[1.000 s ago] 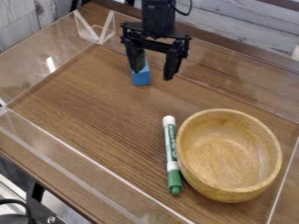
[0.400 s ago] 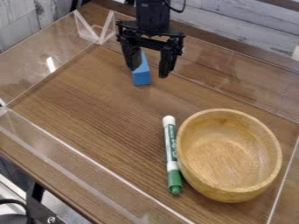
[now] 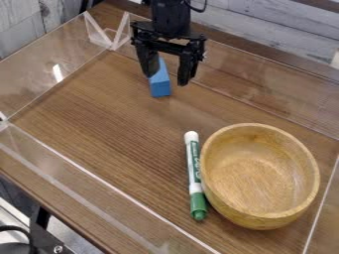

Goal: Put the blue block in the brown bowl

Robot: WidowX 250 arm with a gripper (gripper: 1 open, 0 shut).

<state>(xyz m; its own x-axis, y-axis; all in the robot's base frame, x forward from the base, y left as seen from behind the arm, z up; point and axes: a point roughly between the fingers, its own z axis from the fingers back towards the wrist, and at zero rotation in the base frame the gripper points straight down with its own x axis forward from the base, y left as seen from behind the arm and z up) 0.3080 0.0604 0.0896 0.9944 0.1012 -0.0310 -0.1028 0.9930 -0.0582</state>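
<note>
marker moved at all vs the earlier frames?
No. The marker lies in the same spot beside the brown bowl, its green end toward the near edge, same as before.

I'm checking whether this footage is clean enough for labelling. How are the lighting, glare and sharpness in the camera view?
Camera view: light is even and soft; white glare streaks sit on the clear tray wall at the left; the blue block, open gripper, marker and brown bowl are recognisable but slightly soft at this low resolution; shadows are faint.
</note>
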